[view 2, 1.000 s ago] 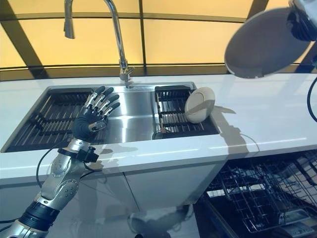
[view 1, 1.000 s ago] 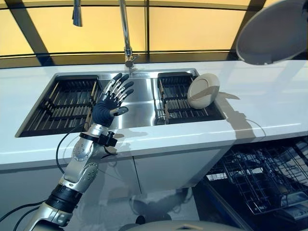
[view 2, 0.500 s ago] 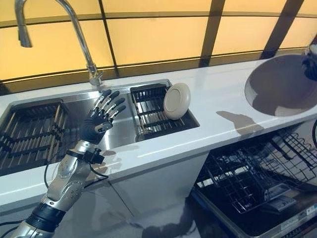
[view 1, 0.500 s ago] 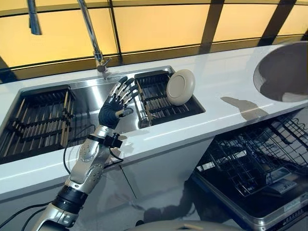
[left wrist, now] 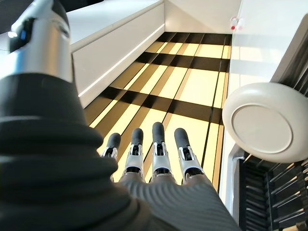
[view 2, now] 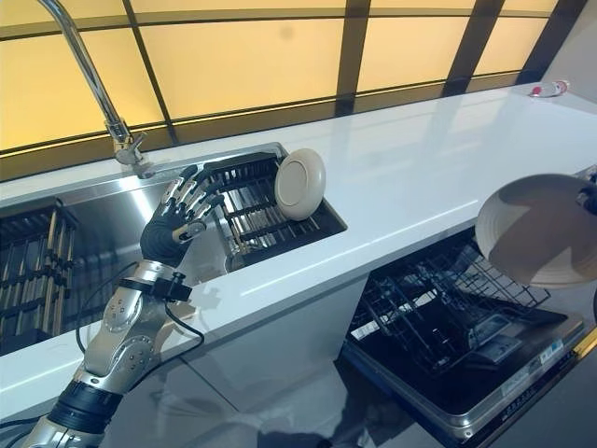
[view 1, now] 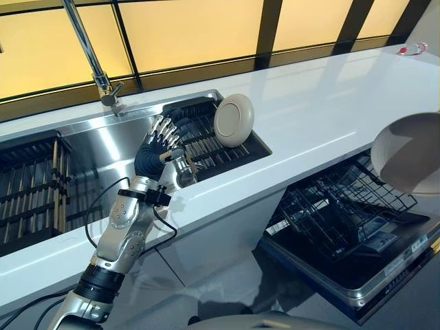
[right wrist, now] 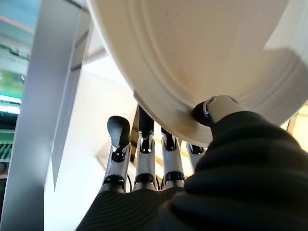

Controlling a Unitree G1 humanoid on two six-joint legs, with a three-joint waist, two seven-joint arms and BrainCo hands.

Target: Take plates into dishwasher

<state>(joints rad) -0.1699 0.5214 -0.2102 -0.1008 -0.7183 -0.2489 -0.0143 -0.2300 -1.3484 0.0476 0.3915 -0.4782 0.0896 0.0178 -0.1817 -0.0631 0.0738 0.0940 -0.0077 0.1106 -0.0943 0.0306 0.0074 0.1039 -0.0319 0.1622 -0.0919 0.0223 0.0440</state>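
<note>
A pale plate [view 2: 534, 230] hangs over the open dishwasher's pulled-out rack [view 1: 335, 221], at the right edge of the eye views. My right hand [right wrist: 144, 190] is shut on it: the thumb [right wrist: 215, 109] presses the plate [right wrist: 202, 57] on one face and the fingers lie behind the rim. A second pale plate [view 1: 234, 120] stands on edge in the sink's right-hand rack [view 1: 206, 141]; it also shows in the left wrist view [left wrist: 264, 124]. Beside that rack my left hand [view 1: 152, 151] is raised over the sink, fingers spread and open, holding nothing.
A tall faucet [view 1: 93, 65] rises behind the steel sink [view 1: 103, 148], and another dark rack [view 1: 31, 185] fills the sink's left part. The white counter [view 1: 330, 103] runs to the right, with a small red-and-white object [view 1: 411, 48] at its far end. The dishwasher door [view 1: 357, 275] lies open below.
The camera has swung to the right, showing more of the dishwasher. The plate in my right hand has come down from counter height to over the rack. My left hand stays by the sink.
</note>
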